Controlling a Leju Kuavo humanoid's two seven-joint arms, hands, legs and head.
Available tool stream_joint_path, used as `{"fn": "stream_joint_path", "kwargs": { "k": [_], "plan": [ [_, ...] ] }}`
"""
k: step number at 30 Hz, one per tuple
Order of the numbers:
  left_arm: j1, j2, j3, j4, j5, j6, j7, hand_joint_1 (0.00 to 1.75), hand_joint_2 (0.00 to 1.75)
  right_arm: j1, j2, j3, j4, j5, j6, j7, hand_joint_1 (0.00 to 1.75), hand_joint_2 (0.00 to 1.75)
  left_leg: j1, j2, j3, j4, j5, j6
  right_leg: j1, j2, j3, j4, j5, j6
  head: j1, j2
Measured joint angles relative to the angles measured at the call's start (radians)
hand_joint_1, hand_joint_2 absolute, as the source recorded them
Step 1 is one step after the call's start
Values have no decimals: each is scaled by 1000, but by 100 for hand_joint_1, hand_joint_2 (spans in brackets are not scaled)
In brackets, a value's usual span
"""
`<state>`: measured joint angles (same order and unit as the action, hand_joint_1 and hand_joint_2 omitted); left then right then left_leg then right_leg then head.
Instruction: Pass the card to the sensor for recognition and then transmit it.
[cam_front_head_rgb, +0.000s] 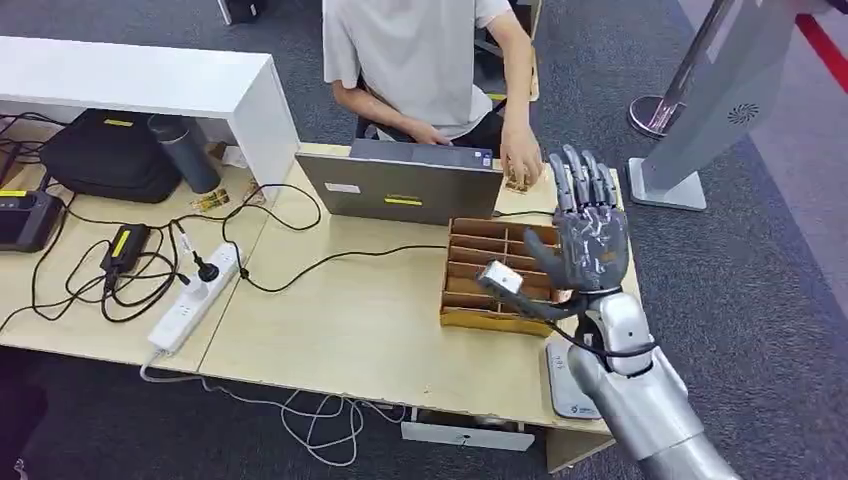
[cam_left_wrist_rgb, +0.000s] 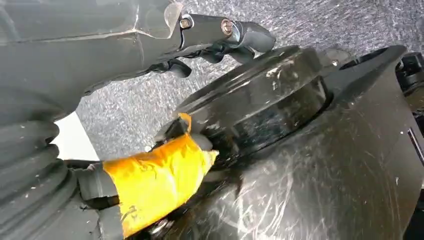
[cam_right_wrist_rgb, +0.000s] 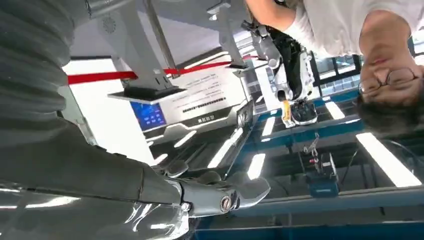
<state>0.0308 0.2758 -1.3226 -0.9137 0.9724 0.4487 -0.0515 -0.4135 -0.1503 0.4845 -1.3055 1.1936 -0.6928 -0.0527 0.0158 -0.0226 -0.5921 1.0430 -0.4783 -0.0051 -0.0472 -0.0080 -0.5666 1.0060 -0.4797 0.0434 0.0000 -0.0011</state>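
The right hand is reaching up with fingers spread, maybe holding nothing; the card is probably waiting under the person's hand.

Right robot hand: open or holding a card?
Open. In the head view the right robot hand is raised above the wooden tray, fingers straight and spread, nothing between them.

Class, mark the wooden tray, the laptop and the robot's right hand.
wooden tray (cam_front_head_rgb: 470, 318), head view, near front wall.
laptop (cam_front_head_rgb: 400, 188), head view, back of its lid.
right hand (cam_front_head_rgb: 590, 245), head view, back of the palm.
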Motion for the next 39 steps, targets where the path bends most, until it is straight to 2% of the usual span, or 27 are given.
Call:
{"fn": "stream_joint_path", "kwargs": {
  "k": [9,13,18,23,29,39],
  "plan": [
    [5,79,-74,-169,78,111,-51,0,175,268,-65,-66,-241,13,0,-109,0,175,3,0,-3,0,0,0,2,-1,-1,0,-1,-1,0,0],
    [5,103,-100,-222,96,144,-70,0,175,363,-83,-89,-303,1,0,-133,0,175,3,0,-3,0,-2,-2,3,0,-2,0,-1,-1,0,0],
    [3,124,-125,-272,127,185,-94,0,175,429,-91,-95,-331,-4,0,-151,0,175,4,1,-3,0,-2,-2,3,0,-2,0,-1,-1,1,0],
    [1,142,-141,-309,148,193,-104,0,175,449,-88,-71,-299,36,0,-127,0,175,4,2,-3,0,-2,-2,4,1,-2,0,-1,-1,0,0],
    [1,146,-141,-315,151,183,-104,0,175,436,-59,-41,-221,109,0,-94,0,175,5,2,-3,-1,-2,-2,5,0,-2,0,-1,-1,0,0],
    [-6,146,-141,-305,138,140,-88,0,175,326,55,-9,21,185,0,-24,0,175,5,2,-2,-1,-1,-3,5,1,-2,0,0,-2,0,0]
  ]
}}
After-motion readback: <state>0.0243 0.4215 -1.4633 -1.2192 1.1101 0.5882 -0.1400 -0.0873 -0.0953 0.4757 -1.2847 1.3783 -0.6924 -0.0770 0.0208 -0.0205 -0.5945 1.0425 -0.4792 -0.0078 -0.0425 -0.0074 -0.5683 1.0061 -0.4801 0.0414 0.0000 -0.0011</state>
